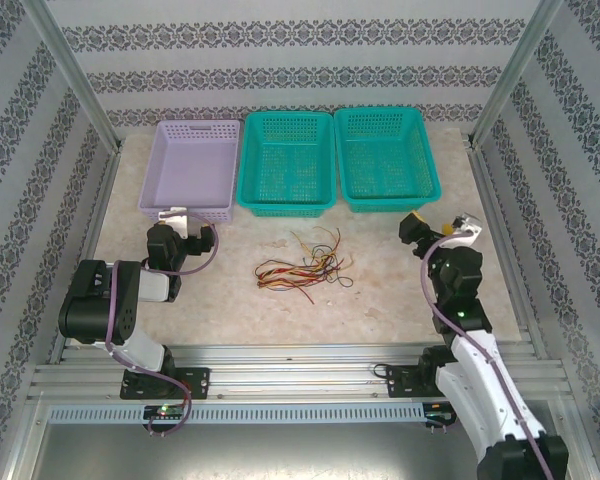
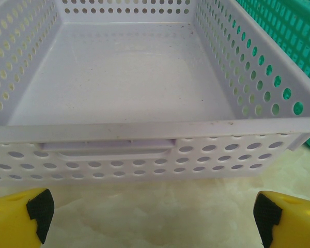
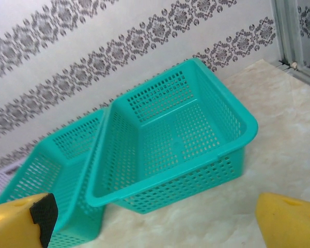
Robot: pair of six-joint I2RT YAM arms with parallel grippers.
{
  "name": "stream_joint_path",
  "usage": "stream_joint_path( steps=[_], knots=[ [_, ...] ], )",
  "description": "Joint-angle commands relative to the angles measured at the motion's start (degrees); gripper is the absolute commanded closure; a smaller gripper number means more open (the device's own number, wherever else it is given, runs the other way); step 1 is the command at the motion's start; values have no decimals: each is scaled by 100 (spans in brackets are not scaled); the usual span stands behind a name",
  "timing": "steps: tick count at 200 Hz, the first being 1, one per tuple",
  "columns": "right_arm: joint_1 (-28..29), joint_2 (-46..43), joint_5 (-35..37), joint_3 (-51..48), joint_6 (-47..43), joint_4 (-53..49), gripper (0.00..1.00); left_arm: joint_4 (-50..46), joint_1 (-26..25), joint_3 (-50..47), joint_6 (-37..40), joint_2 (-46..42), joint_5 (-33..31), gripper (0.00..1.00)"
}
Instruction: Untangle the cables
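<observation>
The cables (image 1: pixel 302 265) lie as a loose tangle of thin red, yellow-orange and black wires on the marbled table, midway between the two arms. My left gripper (image 1: pixel 180 217) is open at the near wall of the lavender basket (image 1: pixel 192 165), well left of the tangle. In the left wrist view its yellow fingers (image 2: pixel 20 219) stand wide apart with bare table between them. My right gripper (image 1: pixel 417 224) is open to the right of the cables, below the right teal basket (image 1: pixel 385 155). Nothing sits between its fingers (image 3: pixel 20 222).
Three baskets line the back of the table: the lavender basket (image 2: pixel 144 129), a middle teal basket (image 1: pixel 285 160) and the right teal basket (image 3: pixel 170 170). All three look empty. Aluminium frame rails run along both sides and the near edge.
</observation>
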Motion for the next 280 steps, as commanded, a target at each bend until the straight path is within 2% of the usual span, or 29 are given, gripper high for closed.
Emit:
stream_joint_path(
  steps=[1,29,64,96,143,187,203,222,232,247,263,280],
  knots=[
    [-137,-215,-474,-95,662,-446,2,-19,6,70,65,-23,43,0],
    [14,-208,-765,-78,658,-472,2,-44,7,81,65,-23,47,0],
    [619,-99,-35,433,188,-1475,2,-37,6,72,29,-23,-93,0],
    [839,254,-141,649,72,-1722,2,31,-13,-97,124,-374,103,0],
    [1032,393,-10,895,-386,-2049,2,-1426,-45,98,-139,-1721,-400,0],
    [1124,555,-22,901,-385,-2156,2,-2277,-89,61,-1796,-3089,-687,0],
    [1223,703,14,963,-426,-2274,2,-3444,-90,348,-2993,-3603,-905,0],
    [1371,801,146,978,-481,-2318,2,-4593,-90,877,-3270,-4037,-334,0],
    [1442,804,175,965,-488,-2316,2,-4746,-89,970,-3219,-4241,80,0],
    [1560,812,250,939,-488,-2266,2,-4564,-82,920,-3649,-4540,546,0],
    [1690,892,336,945,-502,-2242,2,-4070,-75,761,-3999,-4870,1327,0],
    [1793,1020,341,1003,-524,-2279,2,-3564,-73,362,-4619,-5209,1304,0]
  ],
)
